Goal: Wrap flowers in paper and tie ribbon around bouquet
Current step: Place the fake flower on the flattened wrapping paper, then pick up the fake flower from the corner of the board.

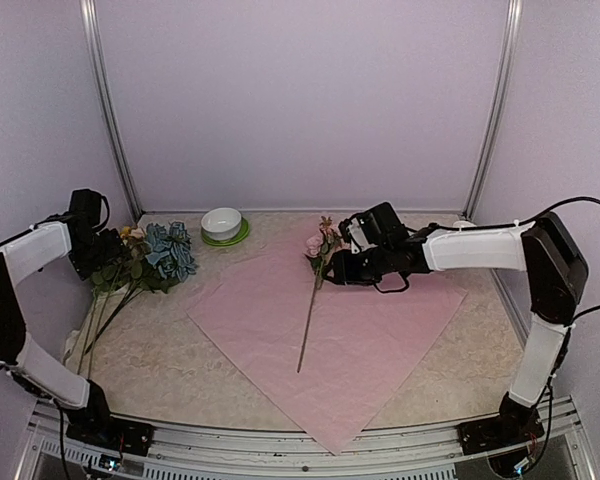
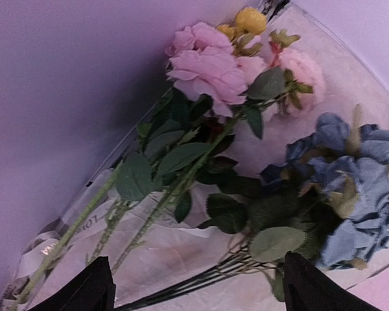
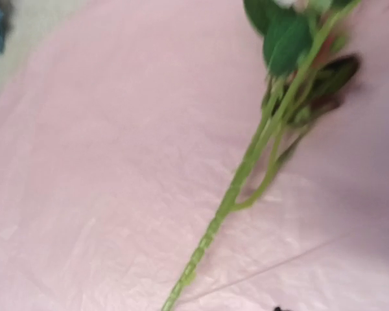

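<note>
The paper (image 1: 380, 340) lies flat as a diamond on the counter (image 1: 150, 350), with one pink-headed stem (image 1: 310, 315) along its middle. Most of the flowers (image 1: 165, 255) lie bunched off its left corner. The left gripper (image 1: 112, 257) hovers over their stems, jaws wide apart and empty. It would do best, I judge, to close low on the stems, clear of the leaves. The right gripper (image 1: 332, 268) sits by the single stem's head; I cannot tell how its jaws stand. A white bowl (image 1: 221, 221) on a green plate (image 1: 242, 237) stands near the carry path. A lettered strip, likely the ribbon (image 2: 48, 249), lies under the stems and could snag.
</note>
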You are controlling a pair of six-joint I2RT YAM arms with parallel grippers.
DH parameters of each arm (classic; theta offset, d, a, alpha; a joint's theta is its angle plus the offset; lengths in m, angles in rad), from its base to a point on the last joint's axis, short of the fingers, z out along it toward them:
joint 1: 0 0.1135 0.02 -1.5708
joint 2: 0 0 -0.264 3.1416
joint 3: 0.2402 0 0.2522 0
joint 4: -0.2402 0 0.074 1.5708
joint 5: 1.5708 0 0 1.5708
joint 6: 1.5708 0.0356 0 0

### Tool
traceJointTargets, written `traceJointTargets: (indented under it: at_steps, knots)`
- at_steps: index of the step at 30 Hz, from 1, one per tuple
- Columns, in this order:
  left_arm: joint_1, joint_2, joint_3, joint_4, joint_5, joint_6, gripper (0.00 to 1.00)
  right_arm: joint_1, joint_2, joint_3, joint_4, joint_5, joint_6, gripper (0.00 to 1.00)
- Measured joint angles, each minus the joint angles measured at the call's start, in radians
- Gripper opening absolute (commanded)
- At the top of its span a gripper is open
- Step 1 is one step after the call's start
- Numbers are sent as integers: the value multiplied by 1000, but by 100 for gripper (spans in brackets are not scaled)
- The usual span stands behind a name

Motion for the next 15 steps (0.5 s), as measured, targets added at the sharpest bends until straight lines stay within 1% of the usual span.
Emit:
traceJointTargets:
  at_steps: [2, 4, 7, 11, 15]
  knots:
    - [34, 51, 16, -17, -17, 29, 73, 0, -59, -23, -2, 32, -23, 51]
    - [55, 118, 47, -43, -31, 64, 66, 0, -116, -48, 0, 50, -48, 51]
    - [72, 214, 89, -72, -61, 118, 67, 0, -164, -63, -2, 61, -97, 52]
    - [96, 301, 101, -103, -110, 160, 67, 0, -173, -64, -6, 65, -155, 52]
    - [121, 338, 101, -108, -162, 192, 61, 0, -173, -83, -8, 59, -192, 52]
